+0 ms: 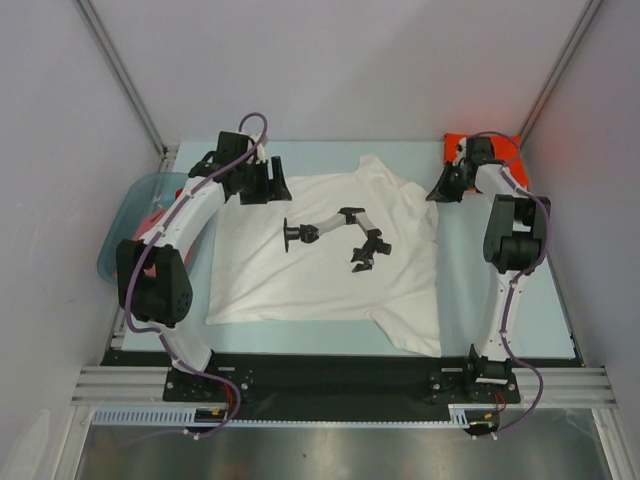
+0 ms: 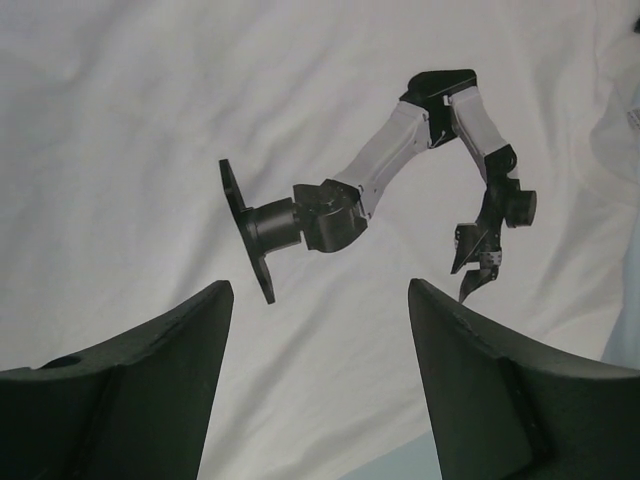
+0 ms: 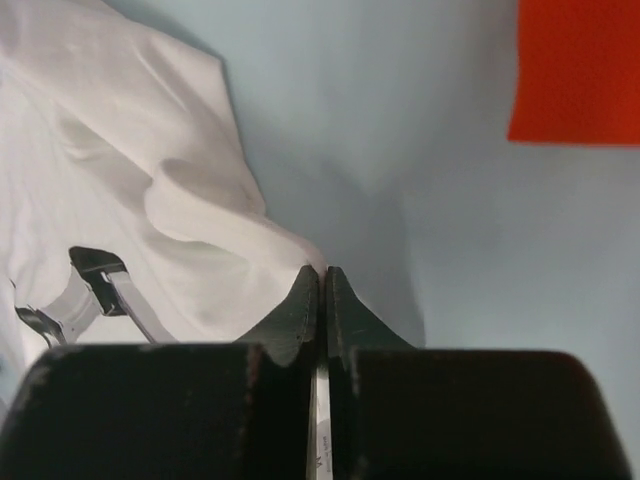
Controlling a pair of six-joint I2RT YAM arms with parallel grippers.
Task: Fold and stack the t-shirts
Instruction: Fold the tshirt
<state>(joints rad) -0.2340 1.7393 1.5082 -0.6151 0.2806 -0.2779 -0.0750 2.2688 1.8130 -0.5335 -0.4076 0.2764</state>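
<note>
**White t-shirt (image 1: 300, 290) lying spread out, left gripper (image 1: 262, 182) gaping, right gripper (image 1: 441, 188) closed**

From above, the white t-shirt is lying flat on the pale blue table (image 1: 550, 320), showing a printed robot arm (image 1: 340, 235) at its middle. The left gripper is hanging over the shirt's far-left corner, and the right gripper is sitting at its far-right edge. A folded orange-red t-shirt (image 1: 483, 145) is lying beyond that far-right edge, apart from the white one. A blue-grey basin (image 1: 118, 225) is sitting to the left of the white shirt, with red cloth (image 1: 160, 205) showing inside it.

In the left wrist view, the two black fingers (image 2: 150, 390) are standing wide apart and gripping nothing. The white shirt and its print are filling the space beyond them.

In the right wrist view, the fingers (image 3: 290, 315) are pressing together with no gap at the tips. The tips are lying right at a rumpled fold on the white shirt's edge. I cannot tell whether any cloth is pinched. The orange-red shirt is showing well away from that fold, across bare table.
</note>
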